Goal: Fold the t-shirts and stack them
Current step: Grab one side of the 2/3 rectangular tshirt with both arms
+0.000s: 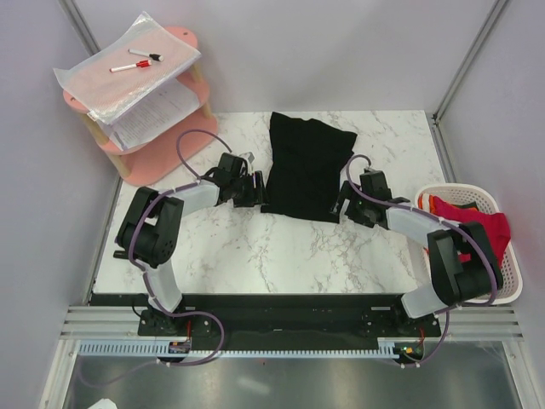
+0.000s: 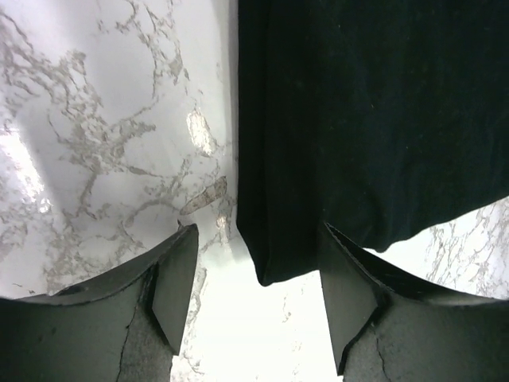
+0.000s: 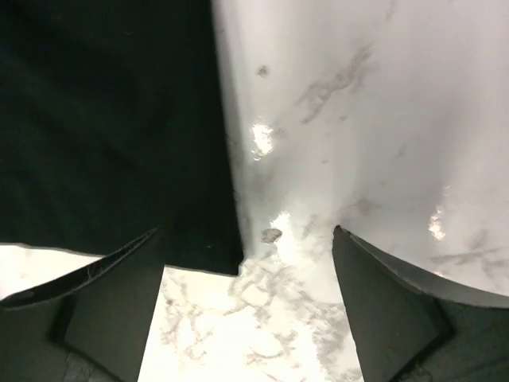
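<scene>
A black t-shirt lies folded into a tall rectangle in the middle of the marble table. My left gripper sits at its near left corner and my right gripper at its near right corner. In the left wrist view the left gripper is open, with the black t-shirt corner lying between its jaws. In the right wrist view the right gripper is open, and the black t-shirt corner reaches in beside the left finger. A red t-shirt and an orange t-shirt lie bunched in the basket.
A white slatted basket stands at the table's right edge, next to the right arm. A pink three-tier shelf with papers and markers sits at the back left corner. Booth walls close in the sides and back.
</scene>
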